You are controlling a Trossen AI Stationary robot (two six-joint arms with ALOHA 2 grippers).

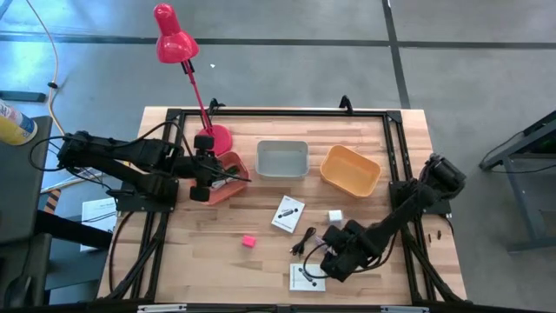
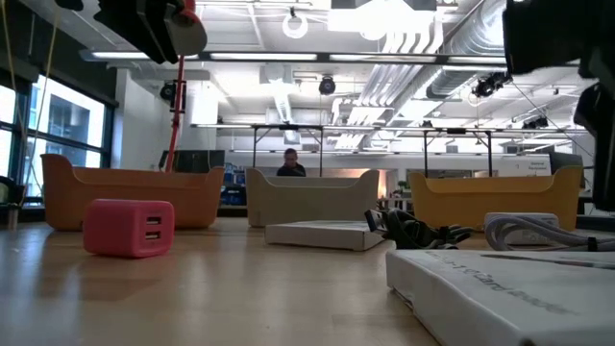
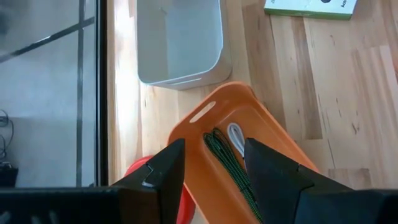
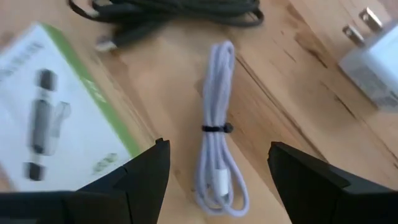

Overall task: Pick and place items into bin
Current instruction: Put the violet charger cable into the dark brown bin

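Note:
My left gripper hangs open and holds nothing above the red-orange bin, where a green cord and a white cord lie. My right gripper points down, open wide, just above a tied white cable that lies flat on the table between its fingers, untouched. Around it lie a black cable, a white packet and a white plug block. A pink block and a second packet lie loose near the table's middle.
A grey bin and an orange bin stand at the far middle, with the red-orange bin to their left. A red lamp rises from its base at the far left. A person shows far behind the table.

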